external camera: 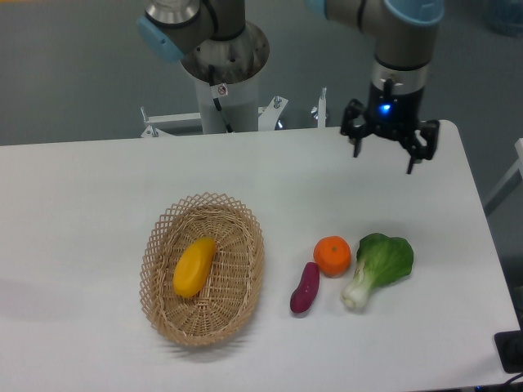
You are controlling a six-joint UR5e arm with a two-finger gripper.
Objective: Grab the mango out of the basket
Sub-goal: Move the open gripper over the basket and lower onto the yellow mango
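Lying in the middle of the basket (pixel 167 245), one mango (pixel 194 266): long axis tilted, upper end toward the far right, lower end toward the near left, along the length of the oval. Smooth, oblong, yellow-orange skin, resting on the woven base. One tan wicker basket, open lattice rim, set on the left half of the white table (pixel 82 196). Right of the basket and apart from it, one small purple sweet potato (pixel 305 287), elongated, leaning the same way as the mango; just beside it, one round orange (pixel 332 255); next to that, one bok choy (pixel 379 265) with glossy green leaves and pale stalk, stalk end toward the near left. Hovering above the far right part of the table, well apart from the mango, one black gripper (pixel 382 158) pointing down, fingers spread wide, nothing held, blue light glowing at the wrist.
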